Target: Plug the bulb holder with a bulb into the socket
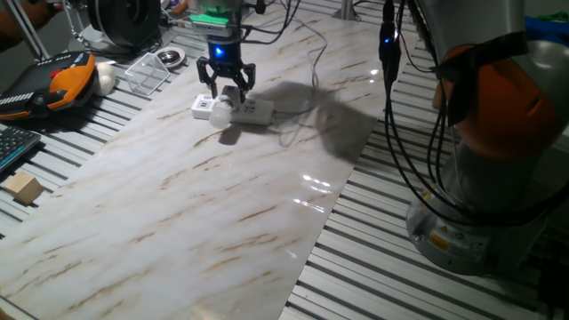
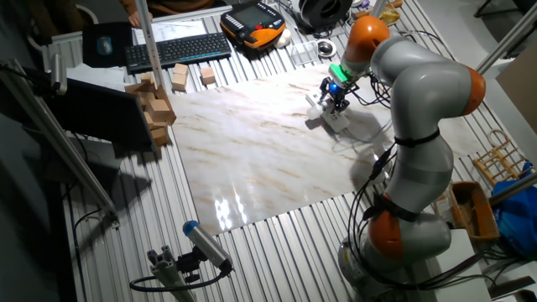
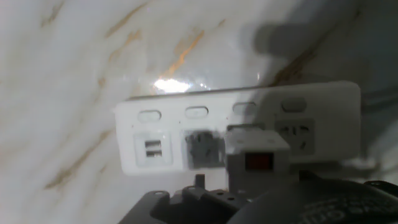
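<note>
The socket, a long white power strip (image 1: 253, 112), lies on the marble board at the far side; it also shows in the hand view (image 3: 186, 134) and in the other fixed view (image 2: 338, 120). The white bulb holder (image 1: 233, 93) with its red switch (image 3: 258, 163) sits on the strip over one outlet. The frosted bulb (image 1: 221, 113) sticks out from it toward the front. My gripper (image 1: 226, 82) hangs just above the holder, its fingers spread to either side and apart from it. In the hand view the bulb is hidden behind the dark gripper body.
An orange teach pendant (image 1: 64, 82), a white ball (image 1: 106, 80), a clear plastic box (image 1: 149, 71) and a small metal bowl (image 1: 171, 59) lie left of the strip. A wooden block (image 1: 22, 188) and a keyboard (image 1: 12, 147) sit at the left edge. The strip's cable (image 1: 313, 62) runs back.
</note>
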You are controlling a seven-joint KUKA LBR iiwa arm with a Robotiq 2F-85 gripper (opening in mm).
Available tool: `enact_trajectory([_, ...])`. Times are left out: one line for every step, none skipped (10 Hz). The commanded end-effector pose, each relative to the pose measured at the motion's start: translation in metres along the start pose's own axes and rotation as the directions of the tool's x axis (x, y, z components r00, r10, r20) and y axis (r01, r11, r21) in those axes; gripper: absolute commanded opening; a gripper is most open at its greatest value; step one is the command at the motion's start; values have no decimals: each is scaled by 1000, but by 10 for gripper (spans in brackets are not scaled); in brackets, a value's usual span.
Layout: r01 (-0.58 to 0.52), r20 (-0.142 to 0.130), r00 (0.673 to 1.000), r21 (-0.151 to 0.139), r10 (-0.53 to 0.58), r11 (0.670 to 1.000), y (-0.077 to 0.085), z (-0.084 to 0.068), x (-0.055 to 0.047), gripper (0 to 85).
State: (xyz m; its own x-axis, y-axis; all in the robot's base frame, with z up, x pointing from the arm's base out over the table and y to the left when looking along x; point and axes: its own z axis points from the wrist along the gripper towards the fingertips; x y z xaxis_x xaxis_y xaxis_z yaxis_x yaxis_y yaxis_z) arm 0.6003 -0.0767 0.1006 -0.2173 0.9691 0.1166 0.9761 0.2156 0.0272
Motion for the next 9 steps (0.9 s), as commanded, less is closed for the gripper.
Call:
enact_trajectory([13,-3,1000,1,-13,1000,-1,-12,6,680])
enact_trajectory([55,-23,998,-13,-55,998,-3,-22,12,680])
enact_trajectory([102,-46,994,-22,-102,995,-3,-28,18,680])
enact_trajectory([147,-55,987,-23,-148,989,-1,-33,24,680])
enact_trajectory([217,-58,974,-24,-218,976,0,-39,30,510])
enact_trajectory([329,-56,942,-17,-330,944,0,-47,39,340])
enact_trajectory([419,-57,906,-23,-419,908,0,-52,45,170])
enact_trajectory([527,-62,847,-37,-529,849,0,-58,51,0])
enact_trajectory([628,-81,772,-51,-630,777,0,-66,55,0])
